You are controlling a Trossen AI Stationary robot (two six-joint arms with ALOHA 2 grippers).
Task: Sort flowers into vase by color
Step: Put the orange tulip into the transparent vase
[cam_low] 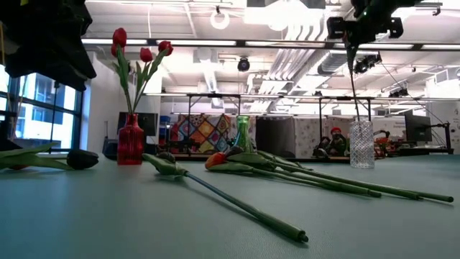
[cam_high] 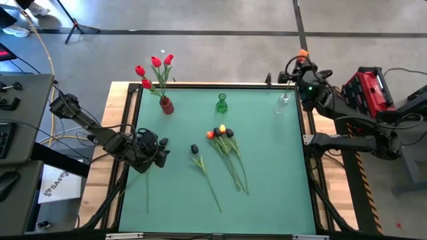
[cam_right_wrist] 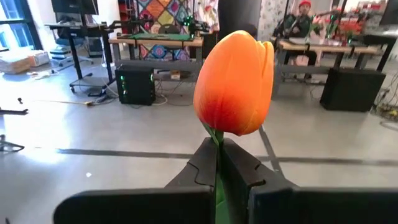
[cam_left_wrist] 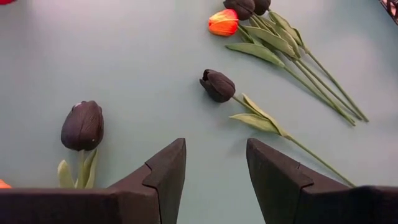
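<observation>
My right gripper (cam_high: pixel 301 61) is shut on an orange flower (cam_right_wrist: pixel 236 81) above the table's far right corner. The flower's green stem (cam_low: pixel 352 83) hangs down into the clear vase (cam_low: pixel 361 144). A red vase (cam_high: pixel 166 105) holds four red flowers (cam_high: pixel 155 67). The green vase (cam_high: pixel 221 104) stands between the two. Several flowers (cam_high: pixel 223 137), black and orange, lie in a bunch at the table's middle. One black flower (cam_left_wrist: pixel 217 85) lies apart from them. My left gripper (cam_left_wrist: pixel 214 162) hovers open near the left edge, beside another lying black flower (cam_left_wrist: pixel 83 124). My right gripper pinches the orange flower's stem just below the head (cam_right_wrist: pixel 216 146) between its two fingers. The fingers come roughly level and lie across the stem. The flower stands upright, head above the fingers, and its stem's lower end (cam_low: pixel 355 119) is inside the clear vase.
The lying flowers' long stems (cam_high: pixel 235 175) run toward the table's near edge. The three vases stand in a row along the far edge. Bare green table (cam_high: pixel 280 180) lies at the near right. A red-and-black case (cam_high: pixel 370 90) sits beyond the right edge.
</observation>
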